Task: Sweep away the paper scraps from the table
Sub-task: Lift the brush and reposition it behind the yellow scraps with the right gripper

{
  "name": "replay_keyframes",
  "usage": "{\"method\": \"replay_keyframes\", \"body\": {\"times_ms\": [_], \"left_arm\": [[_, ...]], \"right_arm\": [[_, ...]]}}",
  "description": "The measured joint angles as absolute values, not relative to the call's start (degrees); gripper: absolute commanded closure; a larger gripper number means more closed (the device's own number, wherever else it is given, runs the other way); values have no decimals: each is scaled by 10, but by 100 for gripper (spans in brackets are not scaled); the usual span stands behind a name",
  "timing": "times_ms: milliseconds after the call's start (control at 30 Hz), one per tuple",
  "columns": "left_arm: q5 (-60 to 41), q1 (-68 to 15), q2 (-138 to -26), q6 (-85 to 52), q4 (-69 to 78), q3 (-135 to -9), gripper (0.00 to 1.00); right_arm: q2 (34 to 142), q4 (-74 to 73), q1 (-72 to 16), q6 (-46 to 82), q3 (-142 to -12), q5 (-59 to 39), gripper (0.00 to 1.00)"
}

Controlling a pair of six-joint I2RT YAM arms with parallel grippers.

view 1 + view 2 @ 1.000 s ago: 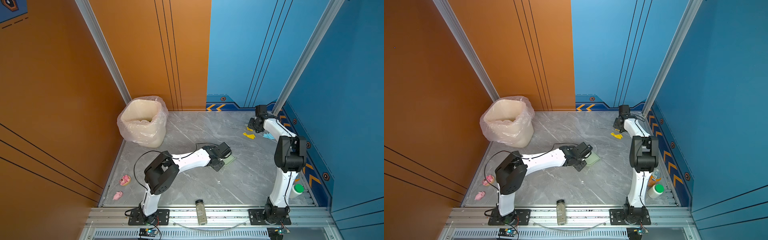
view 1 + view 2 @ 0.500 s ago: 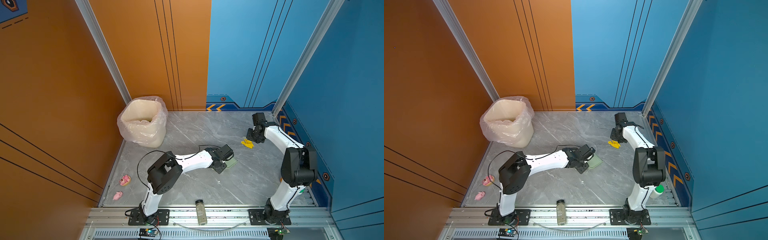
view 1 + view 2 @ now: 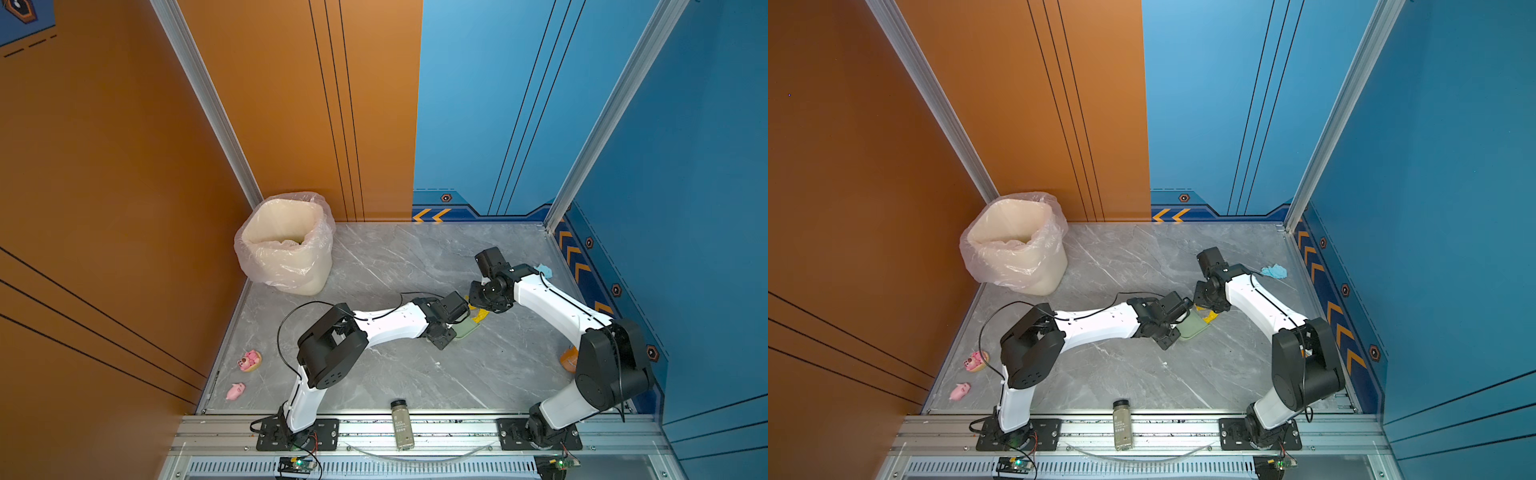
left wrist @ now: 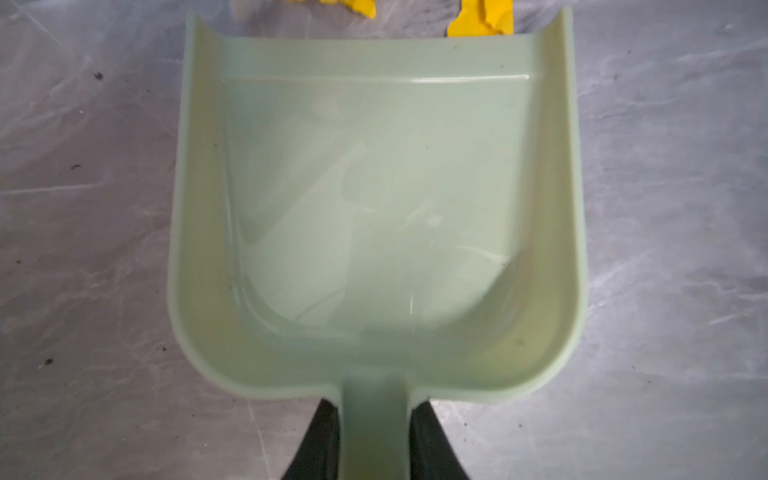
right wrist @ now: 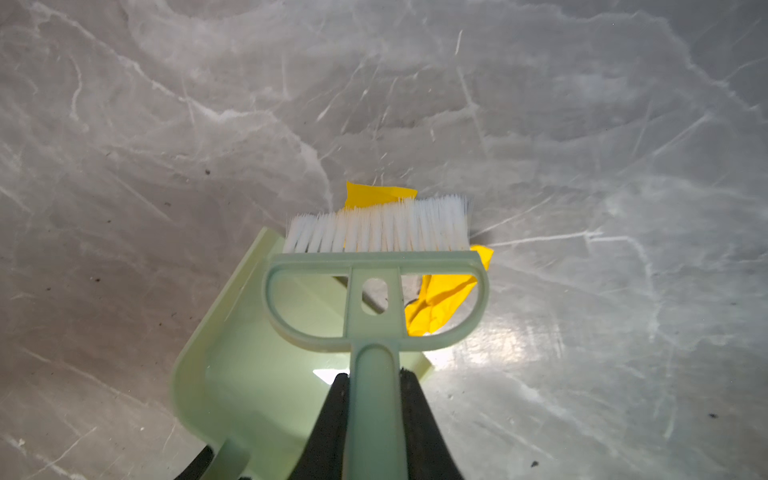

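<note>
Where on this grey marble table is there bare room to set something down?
Bare table: the back strip between the plastic-lined cream bin and light blue paper scrap; the front middle behind the black-capped spice jar. Crowded: centre, with pale green dustpan, brush and yellow paper scraps.

Paper scrap (image 5: 436, 305) lies before dustpan (image 5: 249, 374), beneath brush (image 5: 374, 258).

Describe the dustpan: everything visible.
The dustpan is pale green glossy plastic: a flat tray with raised side and back walls, an open front lip and a handle. It is empty and rests on the table, its handle clamped in the left gripper. At its lip lie yellow paper scraps.
</note>
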State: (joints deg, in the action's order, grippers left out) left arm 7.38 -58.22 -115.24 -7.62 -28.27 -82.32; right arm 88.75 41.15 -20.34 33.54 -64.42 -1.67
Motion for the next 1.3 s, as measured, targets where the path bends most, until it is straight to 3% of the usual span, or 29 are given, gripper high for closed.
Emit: {"method": "replay_keyframes", "body": {"times_ms": [567,1300], "left_arm": [[72,-586,-1152,-79,-286,-823,100],[72,-586,-1107,-79,-342,-795,100]], "right_arm": [[789,439,-71,338,-665,-14,100],[703,550,-84,317,-556,48,100]]}}
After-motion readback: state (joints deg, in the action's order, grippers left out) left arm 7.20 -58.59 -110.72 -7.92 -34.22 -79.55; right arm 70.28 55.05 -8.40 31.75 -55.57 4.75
